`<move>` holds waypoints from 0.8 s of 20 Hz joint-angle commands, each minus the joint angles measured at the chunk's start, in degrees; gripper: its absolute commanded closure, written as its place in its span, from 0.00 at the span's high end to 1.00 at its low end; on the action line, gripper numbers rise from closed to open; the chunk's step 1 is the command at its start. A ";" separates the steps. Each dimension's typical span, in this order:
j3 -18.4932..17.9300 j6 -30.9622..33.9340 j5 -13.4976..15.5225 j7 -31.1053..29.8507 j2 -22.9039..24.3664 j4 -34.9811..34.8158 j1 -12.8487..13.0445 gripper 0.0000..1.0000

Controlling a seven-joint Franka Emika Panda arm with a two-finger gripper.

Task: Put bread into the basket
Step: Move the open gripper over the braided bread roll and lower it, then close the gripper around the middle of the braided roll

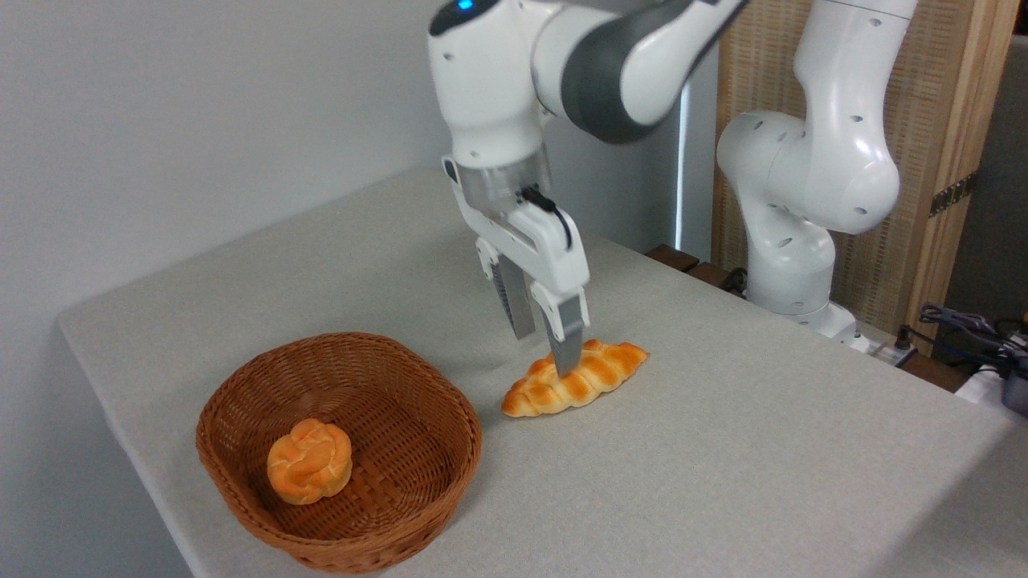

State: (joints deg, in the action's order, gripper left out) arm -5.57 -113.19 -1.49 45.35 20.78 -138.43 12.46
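The bread (pixel 598 376), a braided golden loaf with pointed ends, lies on the grey table to the right of the basket. My gripper (pixel 544 352) hangs over the loaf's middle, open and pointing down. One finger tip crosses the loaf's top in the picture, and the other ends just behind its left half. Nothing is held between them. The basket (pixel 241 384), brown woven wicker, stands at the front left, a short gap away from the loaf's left tip.
A small round knotted orange bun (pixel 309 461) lies inside the basket. The arm's white base (pixel 803 241) stands at the back right of the table (pixel 723 466). Cables (pixel 964 325) lie past the right edge. A wall runs along the left.
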 commanded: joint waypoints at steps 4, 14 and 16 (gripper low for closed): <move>-7.70 -1.77 -1.67 1.93 1.81 -1.93 5.56 1.00; -8.14 -1.94 -2.20 2.02 1.37 -2.98 5.82 1.00; -8.14 -1.95 -2.29 2.02 1.37 -3.42 5.82 1.00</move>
State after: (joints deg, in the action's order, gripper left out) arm -12.46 -113.99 -2.67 46.91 21.25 -140.37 17.12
